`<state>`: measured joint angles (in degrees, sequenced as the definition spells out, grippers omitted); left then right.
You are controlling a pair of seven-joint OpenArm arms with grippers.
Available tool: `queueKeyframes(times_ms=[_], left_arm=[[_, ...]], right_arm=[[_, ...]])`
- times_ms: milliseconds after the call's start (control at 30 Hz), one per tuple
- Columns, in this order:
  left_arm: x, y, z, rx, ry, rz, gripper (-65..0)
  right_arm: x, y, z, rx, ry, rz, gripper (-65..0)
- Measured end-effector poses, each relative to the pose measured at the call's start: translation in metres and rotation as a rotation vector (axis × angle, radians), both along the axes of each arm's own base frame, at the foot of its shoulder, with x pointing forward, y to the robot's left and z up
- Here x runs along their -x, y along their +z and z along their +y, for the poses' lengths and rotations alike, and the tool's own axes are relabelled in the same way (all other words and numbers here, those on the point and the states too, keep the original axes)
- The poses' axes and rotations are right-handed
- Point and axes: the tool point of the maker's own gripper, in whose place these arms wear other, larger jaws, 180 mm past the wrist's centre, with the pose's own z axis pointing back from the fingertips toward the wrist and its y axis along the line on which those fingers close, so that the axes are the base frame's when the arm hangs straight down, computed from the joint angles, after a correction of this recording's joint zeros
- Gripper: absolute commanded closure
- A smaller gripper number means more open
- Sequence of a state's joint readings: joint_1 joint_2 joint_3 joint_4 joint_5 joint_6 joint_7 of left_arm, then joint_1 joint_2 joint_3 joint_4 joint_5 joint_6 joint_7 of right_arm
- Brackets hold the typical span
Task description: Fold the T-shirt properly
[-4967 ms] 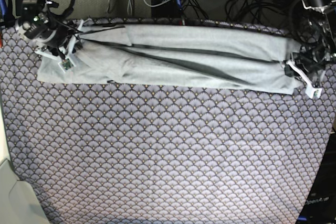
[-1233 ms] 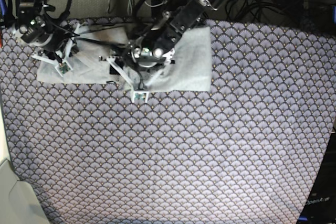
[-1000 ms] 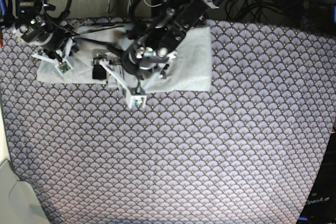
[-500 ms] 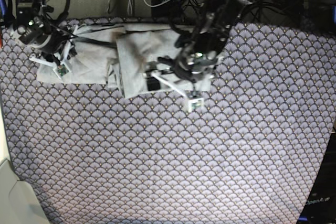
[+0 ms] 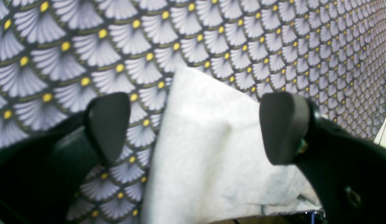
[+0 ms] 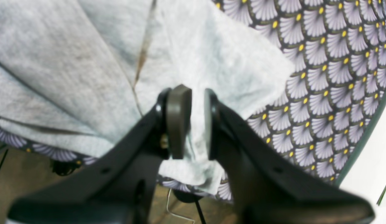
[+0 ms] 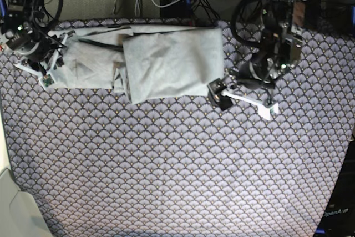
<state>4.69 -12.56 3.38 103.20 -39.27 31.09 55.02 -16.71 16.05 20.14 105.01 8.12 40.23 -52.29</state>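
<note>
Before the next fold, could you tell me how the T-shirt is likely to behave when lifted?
The T-shirt looks floppy: its folded layers lie creased and uneven. It seems light. Unheld parts would probably sag and the fold might slip open.

Matt heathered cotton T-shirt point(image 7: 166, 59)

The scallop-patterned tablecloth point(image 7: 177, 165) covers the table, with the folded T-shirt point(image 7: 166, 62) lying on it.
</note>
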Motion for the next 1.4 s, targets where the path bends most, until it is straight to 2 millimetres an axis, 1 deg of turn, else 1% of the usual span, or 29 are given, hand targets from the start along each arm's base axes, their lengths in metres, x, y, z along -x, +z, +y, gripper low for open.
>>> queueKeyframes(times_ms=[67,167,267,333,467,567,600,633,700,767,833,900,967,1067,1133,1167,1233,1333,1400], left_arm=[[0.001,-0.001,0.010,-0.012,0.015,0.004,-65.0],[0.002,-0.001,0.014,-0.002,0.021,0.010,-65.0],[0.002,-0.001,0.014,0.002,0.020,0.012,-65.0],[0.006,-0.003,0.016,-0.002,0.014,0.019,-65.0],[0.008,-0.004,0.018,-0.010,0.015,0.023,-65.0],[0.008,-0.004,0.021,-0.017,0.013,0.023,-65.0],[0.008,-0.004,0.023,-0.024,0.013,0.023,-65.0],[0.008,-0.004,0.024,-0.027,0.014,0.023,-65.0],[0.008,-0.004,0.025,-0.027,0.014,0.023,-65.0],[0.008,-0.004,0.025,-0.027,0.013,0.023,-65.0],[0.008,-0.004,0.025,-0.028,0.014,0.023,-65.0],[0.008,-0.004,0.025,-0.028,0.014,0.023,-65.0],[0.008,-0.004,0.025,-0.028,0.014,0.023,-65.0],[0.008,-0.004,0.025,-0.029,0.014,0.023,-65.0],[0.008,-0.004,0.026,-0.030,0.014,0.023,-65.0],[0.008,-0.005,0.025,-0.030,0.014,0.024,-65.0],[0.011,-0.006,0.026,-0.032,0.013,0.030,-65.0],[0.013,-0.008,0.032,-0.050,0.012,0.036,-65.0],[0.012,-0.007,0.034,-0.054,0.020,0.031,-65.0]], right_arm=[[-0.004,0.002,0.000,0.001,-0.002,-0.008,-12.1],[-0.015,0.010,-0.004,-0.002,-0.012,-0.045,-12.3],[-0.016,0.013,-0.013,0.007,-0.036,-0.056,-12.4],[-0.016,0.014,-0.018,0.020,-0.050,-0.051,-12.3],[-0.024,0.024,-0.025,0.021,-0.069,-0.093,-12.5],[-0.021,0.021,-0.026,0.025,-0.072,-0.077,-13.1],[-0.021,0.021,-0.026,0.025,-0.072,-0.077,-14.7],[-0.020,0.021,-0.027,0.029,-0.075,-0.071,-17.7],[-0.012,0.017,-0.033,0.043,-0.100,-0.021,-24.5],[-0.004,0.016,-0.045,0.062,-0.149,0.015,-31.2],[-0.006,0.021,-0.055,0.079,-0.179,0.014,-35.7],[-0.012,0.028,-0.054,0.040,-0.190,-0.020,-38.0],[-0.014,0.031,-0.053,-0.003,-0.199,-0.043,-39.0],[-0.009,0.035,-0.060,-0.032,-0.236,-0.055,-39.2],[-0.011,0.036,-0.057,-0.056,-0.232,-0.067,-39.2],[-0.012,0.036,-0.052,-0.084,-0.223,-0.075,-39.2],[-0.013,0.032,-0.045,-0.139,-0.221,-0.069,-39.2],[-0.004,0.012,-0.051,-0.188,-0.269,-0.002,-39.2],[-0.003,0.000,-0.053,-0.215,-0.297,0.028,-39.2]])
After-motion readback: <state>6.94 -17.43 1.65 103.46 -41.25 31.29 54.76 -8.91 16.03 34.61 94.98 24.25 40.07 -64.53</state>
